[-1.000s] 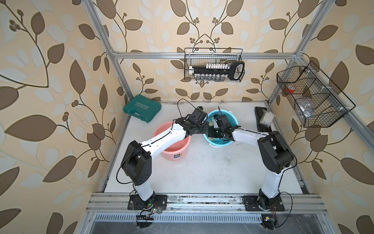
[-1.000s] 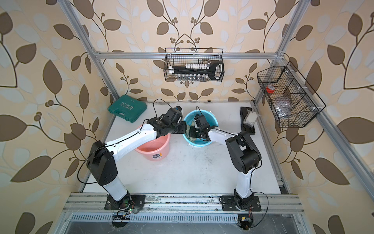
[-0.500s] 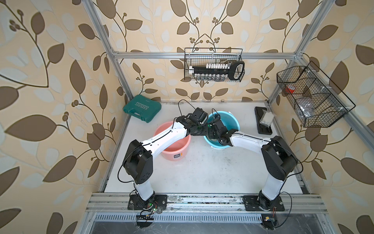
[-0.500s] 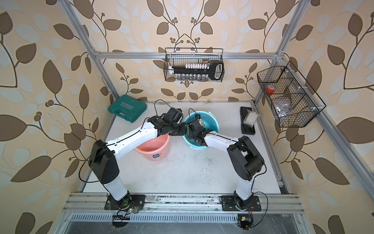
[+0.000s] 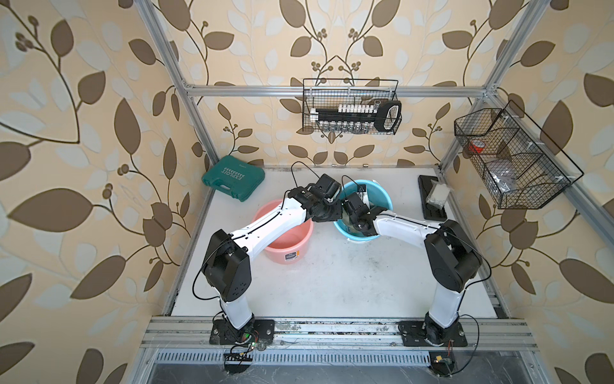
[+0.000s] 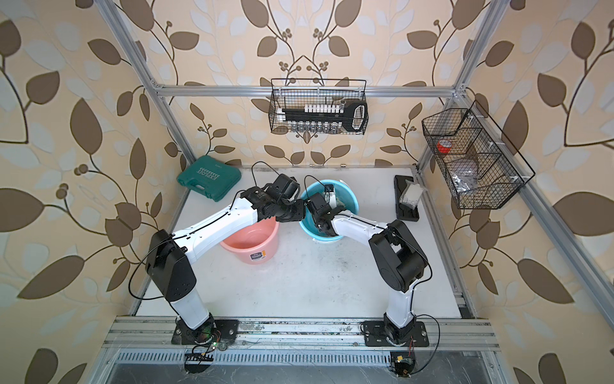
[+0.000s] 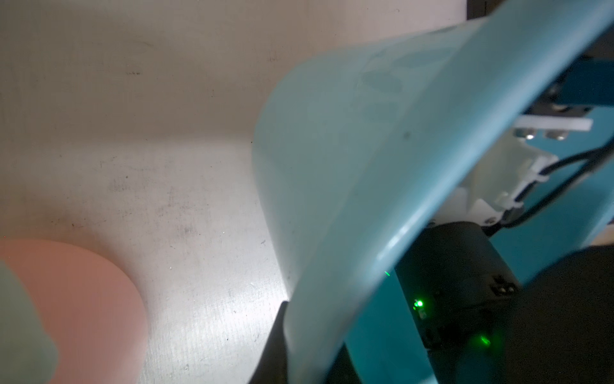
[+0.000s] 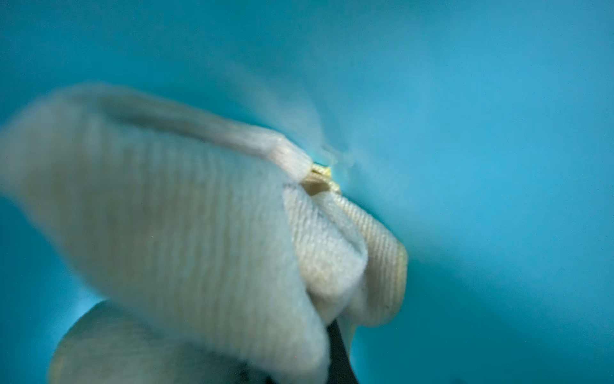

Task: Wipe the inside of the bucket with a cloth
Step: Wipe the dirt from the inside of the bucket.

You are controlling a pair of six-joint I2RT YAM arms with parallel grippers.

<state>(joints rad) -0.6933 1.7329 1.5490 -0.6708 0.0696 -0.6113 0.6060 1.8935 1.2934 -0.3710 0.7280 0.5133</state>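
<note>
The blue bucket (image 5: 382, 196) (image 6: 353, 196) stands upright at the table's middle back. My left gripper (image 5: 335, 216) (image 7: 309, 349) is shut on its left rim, one dark finger (image 7: 275, 335) outside the pale wall (image 7: 332, 166) and one inside. My right gripper (image 5: 354, 222) (image 8: 319, 335) reaches down inside the bucket and is shut on the cloth (image 8: 199, 216), a pale ribbed rag bunched against the blue inner wall (image 8: 498, 133). In both top views the right wrist hides most of the cloth.
A pink bucket (image 5: 289, 242) (image 7: 83, 299) sits just left of the blue one, under my left forearm. A green tool case (image 5: 232, 178) lies at the back left. A black tray (image 5: 432, 202) lies at the back right. Wire baskets (image 5: 352, 106) (image 5: 511, 159) hang on the walls.
My right gripper has shifted inside the blue bucket toward its right side, taking the cloth along. The left gripper has kept its hold on the rim.
</note>
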